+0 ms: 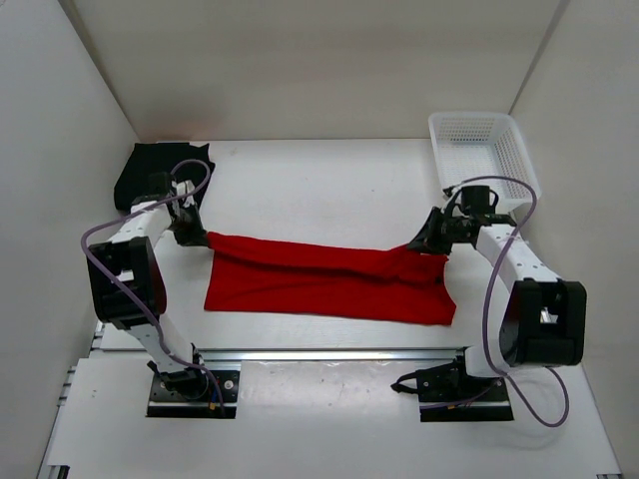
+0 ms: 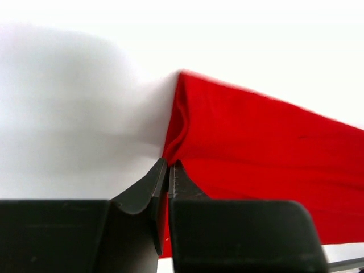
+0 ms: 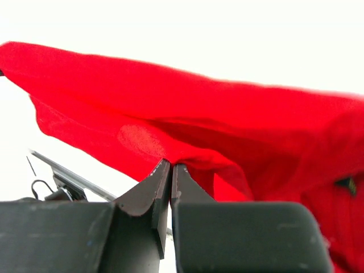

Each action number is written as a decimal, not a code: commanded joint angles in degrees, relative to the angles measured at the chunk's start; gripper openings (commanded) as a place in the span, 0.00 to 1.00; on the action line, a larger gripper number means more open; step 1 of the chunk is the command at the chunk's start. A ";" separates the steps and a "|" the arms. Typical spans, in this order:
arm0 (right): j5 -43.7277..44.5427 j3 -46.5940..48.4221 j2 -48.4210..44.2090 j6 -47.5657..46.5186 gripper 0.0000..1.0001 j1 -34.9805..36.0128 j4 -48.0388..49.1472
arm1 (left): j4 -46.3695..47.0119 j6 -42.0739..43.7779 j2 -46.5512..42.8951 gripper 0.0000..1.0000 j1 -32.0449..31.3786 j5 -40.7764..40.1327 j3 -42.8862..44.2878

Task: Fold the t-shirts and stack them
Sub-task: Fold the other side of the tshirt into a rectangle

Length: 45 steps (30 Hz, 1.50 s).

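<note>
So our left gripper (image 2: pixel 169 165) is pinched tight on the far left corner of the red t-shirt (image 1: pixel 329 284), with the cloth bunching into a little ridge right at the tips. Our right gripper (image 3: pixel 170 166) is clamped the same way on the shirt's far right edge. Both grips sit on the far side, so we reckon the idea is to lift that long edge together and bring it toward the near side for a lengthwise fold. Holding both ends should make for a taut edge with no sag in the middle. The shirt lies stretched left to right across the middle of the table (image 1: pixel 319 180), with its near edge flat. The black t-shirt (image 1: pixel 150 172) sits in the far left corner behind the left arm; we can't tell if it's folded. The white mesh basket (image 1: pixel 484 145) is far right, apart from the cloth.
</note>
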 commanded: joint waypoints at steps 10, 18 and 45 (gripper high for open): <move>-1.87 23.44 15.61 3.86 0.00 -3.21 9.82 | 4.31 -6.53 12.76 0.00 -1.34 15.54 19.35; -0.38 30.51 19.93 0.79 0.00 -1.97 3.67 | 5.37 -7.07 14.62 0.00 -1.52 18.36 19.38; -10.48 1.58 -3.71 5.44 0.00 -12.16 2.71 | -2.27 0.14 10.31 0.00 1.64 12.56 13.22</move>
